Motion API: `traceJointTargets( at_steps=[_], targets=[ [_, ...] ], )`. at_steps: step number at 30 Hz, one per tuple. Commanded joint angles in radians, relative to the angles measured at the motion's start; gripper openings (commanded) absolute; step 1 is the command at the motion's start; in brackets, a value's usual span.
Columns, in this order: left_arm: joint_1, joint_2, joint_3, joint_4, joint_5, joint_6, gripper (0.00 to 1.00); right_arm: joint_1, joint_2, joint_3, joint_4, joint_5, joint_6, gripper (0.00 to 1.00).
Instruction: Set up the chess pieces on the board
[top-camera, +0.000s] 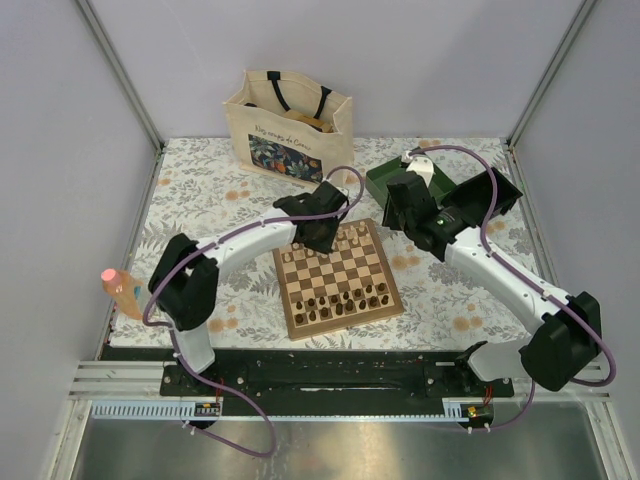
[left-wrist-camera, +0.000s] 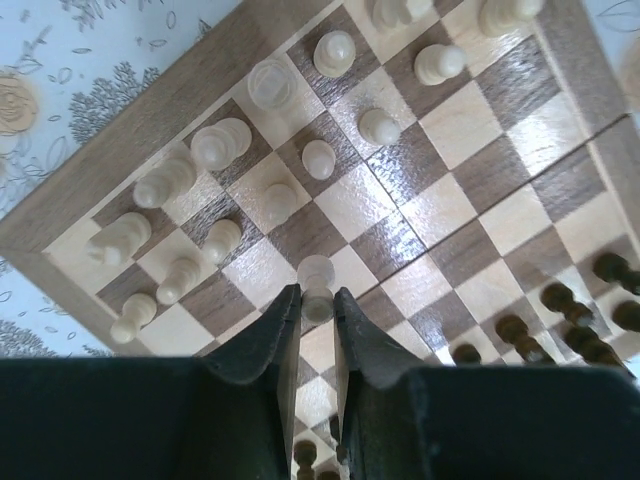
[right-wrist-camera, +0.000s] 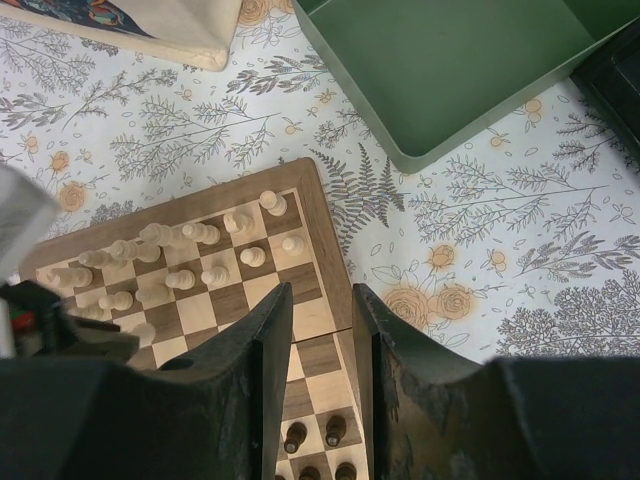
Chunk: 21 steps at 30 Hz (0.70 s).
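1. Dark fingers (left-wrist-camera: 270, 350) of my left end effector (left-wrist-camera: 317, 303) are clamping a small pale cream wooden pawn (left-wrist-camera: 317, 278), the pads pressing its rounded head from both sides.
2. That pawn is standing upright, its long axis running along my fingers, over the middle squares of the square checkered wooden chessboard (left-wrist-camera: 345, 200). Whether its base is touching, I cannot tell.
3. Other pale cream wooden pieces (left-wrist-camera: 220, 145) are lining the ranks ahead and left of my fingertips, by the board's border. Dark brown wooden pieces (left-wrist-camera: 556, 297) are sitting to the right. I am judging the coming move as a short carry toward the pale ranks; which square is vacant I cannot tell.
4. My right end effector (right-wrist-camera: 320, 295) is hovering over the board's edge near the green box (right-wrist-camera: 450, 60), jaws apart and empty, so my left arm is nearer.
5. Turned wood is looking smooth and the board is glaring glossily, so slipping seems possible; the floral-print table (left-wrist-camera: 60, 60) is looking matte.
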<state>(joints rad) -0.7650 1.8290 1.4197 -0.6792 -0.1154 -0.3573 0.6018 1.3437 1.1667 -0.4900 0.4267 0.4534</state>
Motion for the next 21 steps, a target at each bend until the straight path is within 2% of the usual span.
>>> traceJointTargets(
  at_steps=[1,12,21],
  targets=[
    [-0.005,-0.126,0.045,-0.017,0.010,0.023,0.01,-0.007,0.011,0.053,0.037,0.003,0.007,0.39],
    [0.013,-0.244,0.074,-0.043,-0.069,0.018,0.02,-0.008,0.022,0.073,0.036,-0.014,0.004,0.39],
    [0.128,-0.266,0.055,-0.049,-0.072,0.024,0.01,-0.008,0.025,0.063,0.037,-0.022,0.008,0.39]
  ],
)
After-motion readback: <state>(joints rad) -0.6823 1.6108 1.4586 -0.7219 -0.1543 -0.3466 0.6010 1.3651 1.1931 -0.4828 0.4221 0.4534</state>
